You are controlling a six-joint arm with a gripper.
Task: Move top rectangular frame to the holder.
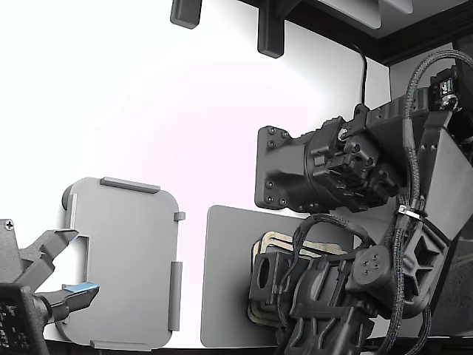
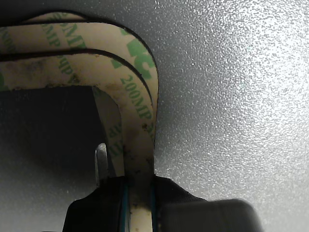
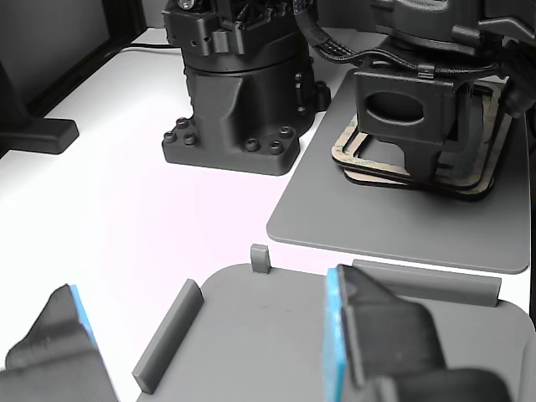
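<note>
Wrist view, nearest the camera: gripper (image 2: pixel 139 193) with jaws closed on one side bar of the top rectangular frame (image 2: pixel 137 125), blue-edged pads either side of the strip. Frame tan with green "200MP" print, rounded corner. More identical frames (image 2: pixel 58 41) lie beneath it, offset, all on the dark grey mat (image 2: pixel 231 96).

Exterior view: stack sits on the mat near its edge toward the exterior view's right, mostly hidden by the arm (image 1: pixel 347 288). The holder (image 1: pixel 126 262), light grey with raised tabs, lies beside the mat toward the exterior view's left, apart from it, on the white table (image 1: pixel 148 96). A second gripper (image 1: pixel 63 270) hangs open at the holder's outer edge.
</note>
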